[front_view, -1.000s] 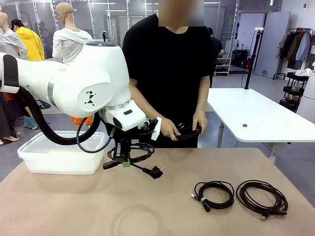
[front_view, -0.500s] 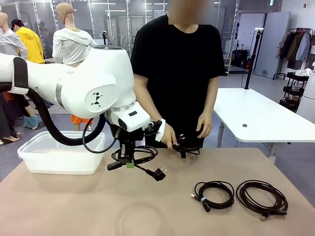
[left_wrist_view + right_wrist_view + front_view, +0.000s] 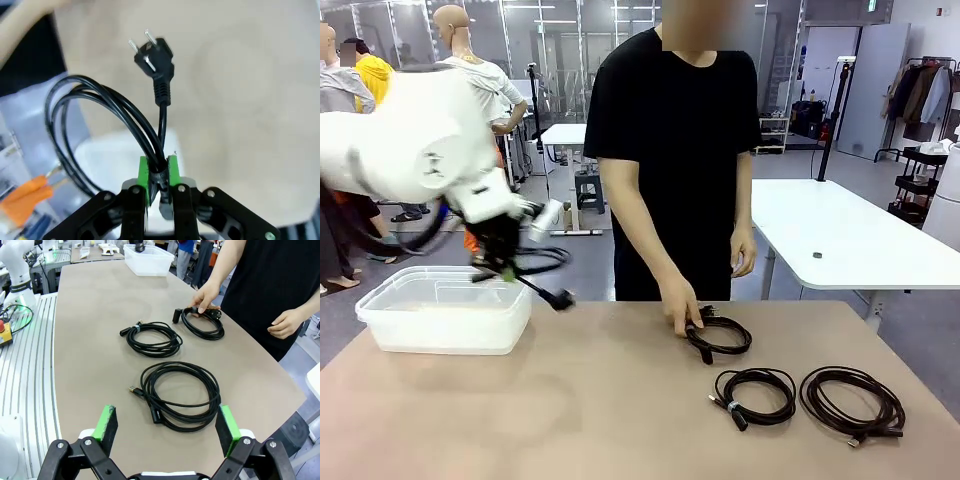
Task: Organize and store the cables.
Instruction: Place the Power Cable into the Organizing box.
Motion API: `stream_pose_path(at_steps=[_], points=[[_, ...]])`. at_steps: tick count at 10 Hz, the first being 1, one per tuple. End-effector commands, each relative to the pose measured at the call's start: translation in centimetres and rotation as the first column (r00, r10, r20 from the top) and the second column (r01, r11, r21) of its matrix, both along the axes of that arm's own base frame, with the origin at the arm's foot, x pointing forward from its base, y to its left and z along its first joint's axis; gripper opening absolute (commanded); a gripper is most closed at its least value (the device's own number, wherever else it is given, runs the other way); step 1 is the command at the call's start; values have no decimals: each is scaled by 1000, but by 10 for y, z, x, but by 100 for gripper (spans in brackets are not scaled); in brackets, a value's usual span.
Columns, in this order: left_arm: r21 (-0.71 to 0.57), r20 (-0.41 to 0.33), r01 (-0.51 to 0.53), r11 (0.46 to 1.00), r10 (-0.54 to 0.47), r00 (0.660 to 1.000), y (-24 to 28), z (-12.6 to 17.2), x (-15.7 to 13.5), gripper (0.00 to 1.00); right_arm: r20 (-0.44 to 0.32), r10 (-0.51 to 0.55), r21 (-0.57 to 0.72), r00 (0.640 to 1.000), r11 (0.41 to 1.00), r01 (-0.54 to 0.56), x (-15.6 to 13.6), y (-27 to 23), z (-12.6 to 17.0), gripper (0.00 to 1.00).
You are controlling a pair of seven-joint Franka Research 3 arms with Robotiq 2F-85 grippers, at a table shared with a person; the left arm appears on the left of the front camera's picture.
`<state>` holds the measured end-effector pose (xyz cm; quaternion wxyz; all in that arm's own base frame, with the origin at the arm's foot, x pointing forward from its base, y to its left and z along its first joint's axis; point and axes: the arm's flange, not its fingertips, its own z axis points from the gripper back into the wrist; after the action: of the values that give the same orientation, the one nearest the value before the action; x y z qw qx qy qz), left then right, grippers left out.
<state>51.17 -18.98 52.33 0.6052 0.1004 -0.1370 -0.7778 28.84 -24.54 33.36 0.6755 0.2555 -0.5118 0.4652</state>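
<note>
My left gripper (image 3: 506,266) is shut on a coiled black cable (image 3: 535,262) and carries it in the air just above the right end of the white bin (image 3: 445,312). In the left wrist view the green pads (image 3: 144,173) pinch the cable's bundle (image 3: 100,107), and its plug (image 3: 152,52) sticks out ahead. The person's hand (image 3: 678,312) rests on another cable (image 3: 722,338) on the table. Two more cables (image 3: 755,393) (image 3: 852,401) lie at the front right. My right gripper (image 3: 166,426) is open above the table, near the largest cable (image 3: 180,395).
In the right wrist view a mid-sized coil (image 3: 150,338) and the coil under the person's hand (image 3: 202,322) lie farther off, with the bin (image 3: 149,259) at the far end. The table's left half is bare brown surface (image 3: 520,410) except for the bin.
My left arm has swung left with its cable, from mid-table to over the bin. The person has lowered a coiled cable from both hands onto the table.
</note>
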Motion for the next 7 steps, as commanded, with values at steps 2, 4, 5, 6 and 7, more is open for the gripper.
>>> stream_pose_path(at_steps=[2, 4, 5, 6, 7], points=[[-68, 120, -37, 997, 45, 992, 86, -5, 60, 18, -25, -10, 6, 1000, 1000, 10, -1, 1, 4, 100], [-30, 71, -62, 998, 64, 995, 132, -8, 79, 18, -25, -10, 6, 1000, 1000, 10, -1, 1, 4, 100], [-34, 47, -94, 995, 95, 994, 149, -15, 90, 18, -25, -10, 6, 1000, 1000, 10, -1, 1, 4, 100], [-19, 27, -129, 991, 129, 991, 156, -23, 94, 18, -25, -10, 6, 1000, 1000, 10, -1, 1, 4, 100], [-1, -2, -149, 989, 149, 989, 160, -35, 100, 18, -25, -10, 6, 1000, 1000, 10, -1, 1, 4, 100]])
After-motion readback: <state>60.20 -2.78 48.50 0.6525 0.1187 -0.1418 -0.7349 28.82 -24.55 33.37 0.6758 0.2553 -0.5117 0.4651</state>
